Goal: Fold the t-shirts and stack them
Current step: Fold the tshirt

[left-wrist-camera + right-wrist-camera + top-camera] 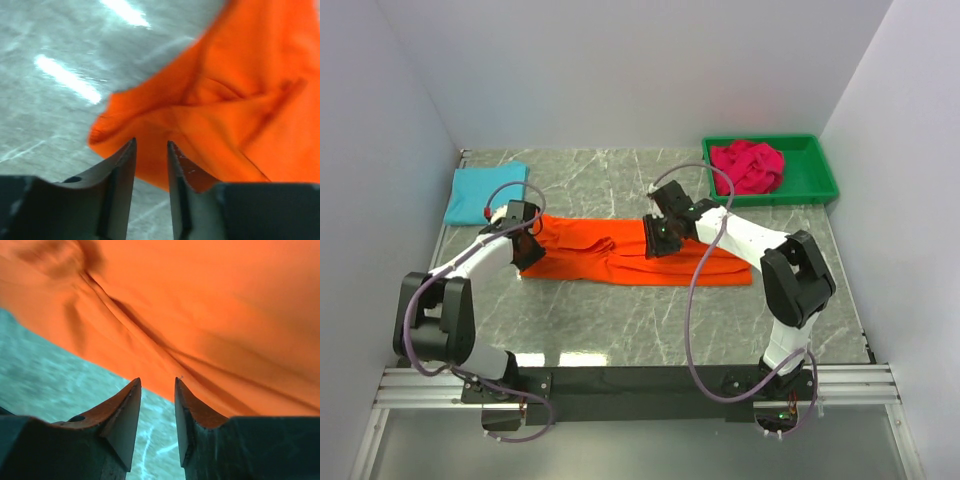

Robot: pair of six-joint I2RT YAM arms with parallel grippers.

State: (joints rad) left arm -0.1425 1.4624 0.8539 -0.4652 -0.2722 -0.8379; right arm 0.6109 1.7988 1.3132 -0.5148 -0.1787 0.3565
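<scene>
Orange t-shirt [610, 258] lies as a long, rumpled band across mid-table, left to right, not yet a rectangle. Turquoise t-shirt [485, 193] sits folded flat at far left. Crimson t-shirt [747, 165] is bunched in the green bin [820, 185], far right.

Left gripper [151, 143] is at the band's left end, fingers a narrow slot apart, nothing between them (cloth edge just beyond the tips). Right gripper [157, 381] is near the band's middle, likewise narrowly parted, holding nothing, tips at a cloth edge.

Risks, as I judge:
- Pinching one layer only would peel the fold open.
- Uneven lift between the arms would skew the band.
- Creases may get folded in.
</scene>
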